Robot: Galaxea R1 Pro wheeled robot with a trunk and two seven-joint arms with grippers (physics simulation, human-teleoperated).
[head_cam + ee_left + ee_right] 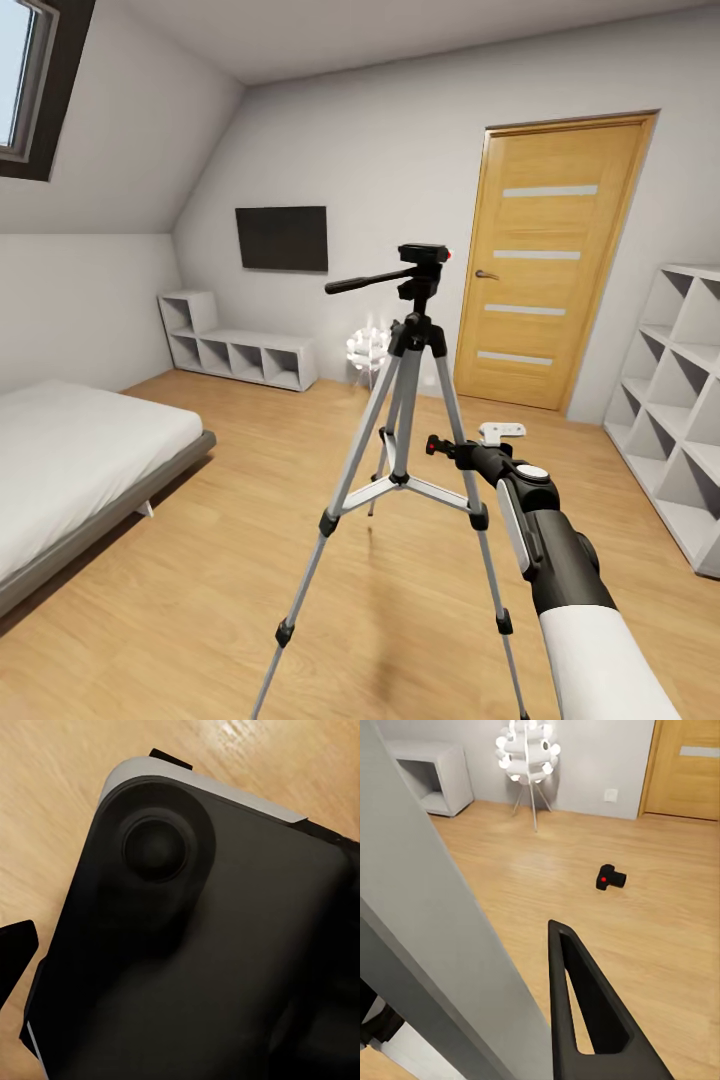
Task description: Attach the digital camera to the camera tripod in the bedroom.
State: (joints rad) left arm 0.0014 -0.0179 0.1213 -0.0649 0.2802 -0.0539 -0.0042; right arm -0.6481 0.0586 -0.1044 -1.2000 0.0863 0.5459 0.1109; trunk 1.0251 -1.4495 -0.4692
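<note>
Closest to the head camera, the right arm [560, 560] runs forward as a smooth tube, white at the near end and glossy black toward the right gripper [440, 447], which sits just beside a silver leg of the camera tripod [405, 400]; whether its jaws are parted or closed I cannot tell. Its wrist view has one black tapered finger [585, 1020] with a slot cut through it, next to a broad pale grey slanted surface, probably that leg seen close. Out on the bare light wood floor [660, 945] lies the digital camera [610, 877], small, black and chunky with a red dot, well apart from the finger.

In the head view the tripod stands upright mid-room, three telescopic legs with black joints and feet, black head on top, pan handle pointing left. Open white cube shelves [675, 400] line the right wall and a lower run [240, 350] sits under a dark wall screen [282, 238]; their compartments look bare. A grey low bed [80, 460] edges the left, a wooden door [545, 260] stands behind, and a white bulb lamp [528, 750] rises near it.

The left wrist view shows a dark rounded-corner panel [202, 945] with a round boss over wood floor; the left gripper's state is unreadable.
</note>
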